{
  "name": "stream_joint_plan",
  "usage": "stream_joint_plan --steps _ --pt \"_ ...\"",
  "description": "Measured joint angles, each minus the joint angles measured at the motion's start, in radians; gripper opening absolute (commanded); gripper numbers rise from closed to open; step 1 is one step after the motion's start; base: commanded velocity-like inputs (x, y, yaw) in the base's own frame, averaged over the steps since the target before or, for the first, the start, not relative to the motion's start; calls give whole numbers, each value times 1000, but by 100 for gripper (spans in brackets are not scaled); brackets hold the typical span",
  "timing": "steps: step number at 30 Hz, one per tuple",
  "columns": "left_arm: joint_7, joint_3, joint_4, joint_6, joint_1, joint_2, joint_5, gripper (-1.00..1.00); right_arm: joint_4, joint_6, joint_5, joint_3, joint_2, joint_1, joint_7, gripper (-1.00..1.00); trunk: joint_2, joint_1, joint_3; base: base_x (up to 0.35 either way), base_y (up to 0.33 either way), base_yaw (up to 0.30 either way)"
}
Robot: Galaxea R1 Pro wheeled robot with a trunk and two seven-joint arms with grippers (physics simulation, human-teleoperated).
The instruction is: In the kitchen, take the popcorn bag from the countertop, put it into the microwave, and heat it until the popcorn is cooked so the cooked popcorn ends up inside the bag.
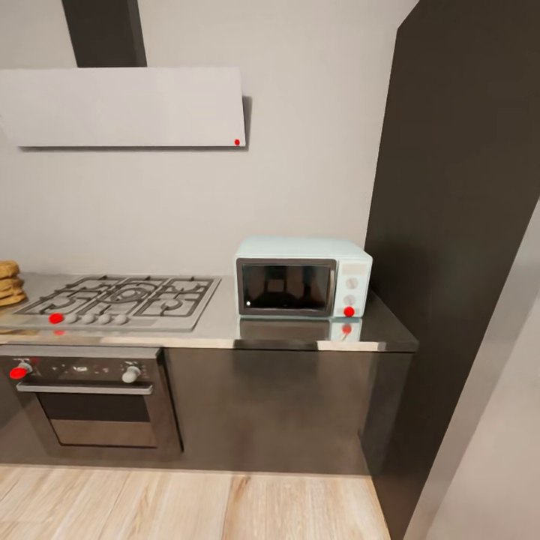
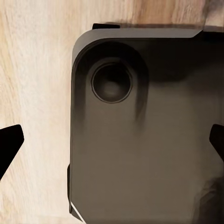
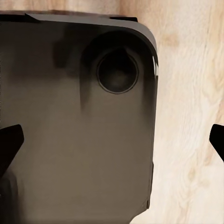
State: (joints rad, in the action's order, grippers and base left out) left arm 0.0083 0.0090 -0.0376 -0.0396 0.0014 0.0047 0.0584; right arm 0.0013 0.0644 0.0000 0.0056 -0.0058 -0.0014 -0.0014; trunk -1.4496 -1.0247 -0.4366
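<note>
The pale blue microwave (image 1: pixel 302 277) stands on the grey countertop (image 1: pixel 300 334) to the right of the hob, its dark glass door closed and a red dot low on its white panel. At the far left edge of the head view a tan, ring-folded popcorn bag (image 1: pixel 7 283) sits on the worktop, partly cut off by the frame. My left gripper (image 2: pixel 113 142) is open over the robot's dark base, with nothing between its fingers. My right gripper (image 3: pixel 113 140) is also open and empty above that base.
A gas hob (image 1: pixel 120 297) with knobs lies left of the microwave, over a built-in dark oven (image 1: pixel 90 405). A pale hood (image 1: pixel 120 106) hangs above. A tall dark cabinet (image 1: pixel 465 225) closes the counter's right end. Wooden floor (image 1: pixel 187 506) runs in front.
</note>
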Motion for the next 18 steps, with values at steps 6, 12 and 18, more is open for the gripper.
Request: stream_joint_plan --steps 6,12,18 --pt "0 0 0 0 0 0 0 100 0 0 3 0 3 0 0 100 0 0 0 26 0 0" --pt "1 1 0 0 0 -1 1 100 -188 -26 8 -3 10 -1 7 100 0 0 0 0 0 0" --pt "1 1 0 0 0 0 2 100 -712 -338 9 -3 10 -7 -11 100 0 0 0 0 0 0"
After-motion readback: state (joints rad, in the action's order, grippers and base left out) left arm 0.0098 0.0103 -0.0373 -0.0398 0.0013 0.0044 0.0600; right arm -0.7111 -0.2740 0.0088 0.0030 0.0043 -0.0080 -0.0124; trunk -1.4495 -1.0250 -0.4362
